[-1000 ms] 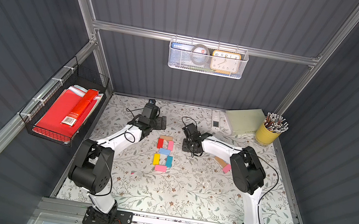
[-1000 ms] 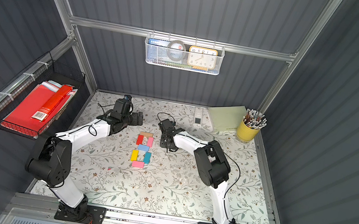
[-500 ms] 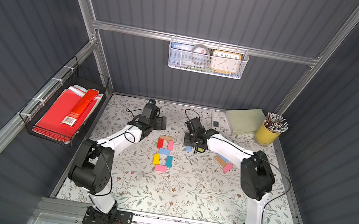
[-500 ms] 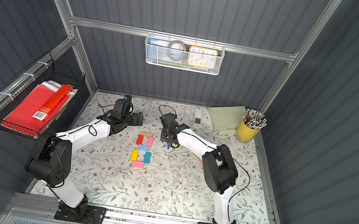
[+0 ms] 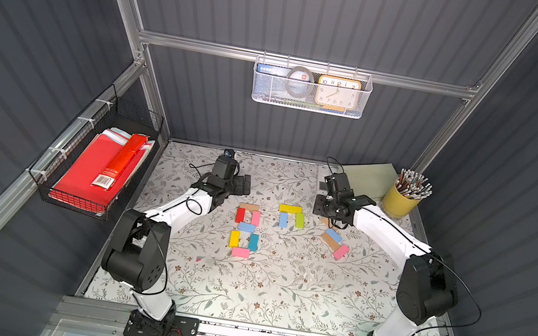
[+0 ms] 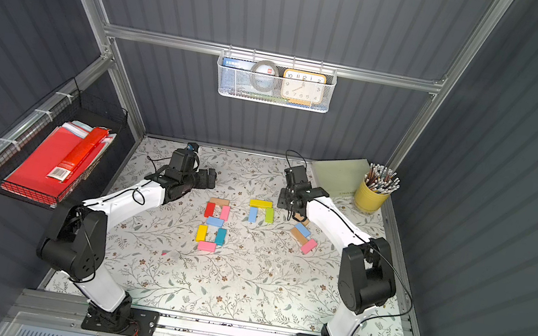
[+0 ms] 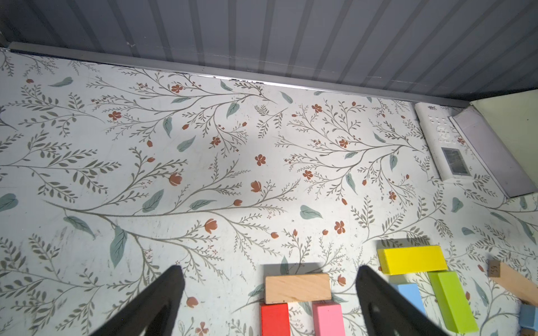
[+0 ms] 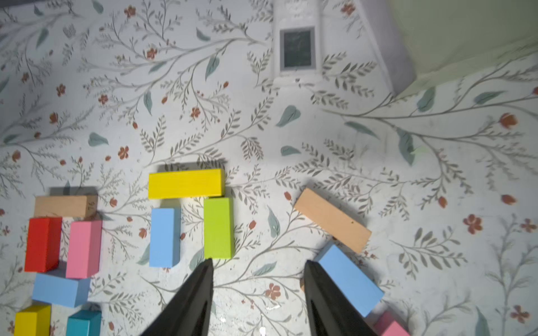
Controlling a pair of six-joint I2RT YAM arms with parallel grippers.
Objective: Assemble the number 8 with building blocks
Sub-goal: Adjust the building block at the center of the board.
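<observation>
Between the fingers of the right gripper (image 8: 259, 262) we see nothing but bare flowered table (image 8: 262, 131): jaws parted, nothing held. Right by one fingertip sits the end of a green block (image 8: 219, 228); touching or just shy, we cannot tell. That green block is one leg of a little arch, with a yellow crosspiece (image 8: 185, 183) laid across the far ends and a light blue leg (image 8: 163, 237) on the outer side. Off the gripper's other finger, a loose blue block (image 8: 349, 280) lies slanted and partly hidden behind that finger, a tan block (image 8: 332, 219) slanted just beyond it, a pink block (image 8: 390, 325) peeking out further back along the finger.

Now the number 8 (image 5: 246, 227): it lies flat on the table past the arch from the right gripper, between the two arms in both top views. We have the tan cap block (image 5: 249, 206) at the end nearest the left gripper (image 7: 269, 268), then the red block (image 5: 240, 215) and pink side block (image 5: 255, 217) side by side, the light blue bar (image 6: 215, 221) across the middle, the yellow lower block (image 5: 234, 238) and teal block (image 5: 253, 242) next, the pink bottom block (image 5: 240, 252) closing it. Seven blocks, two loops. The left gripper hangs above the table by that tan end, jaws spread wide and empty, and we see the tan cap block framed just past its fingertips, with the red block and pink side block reaching back toward its palm.
</observation>
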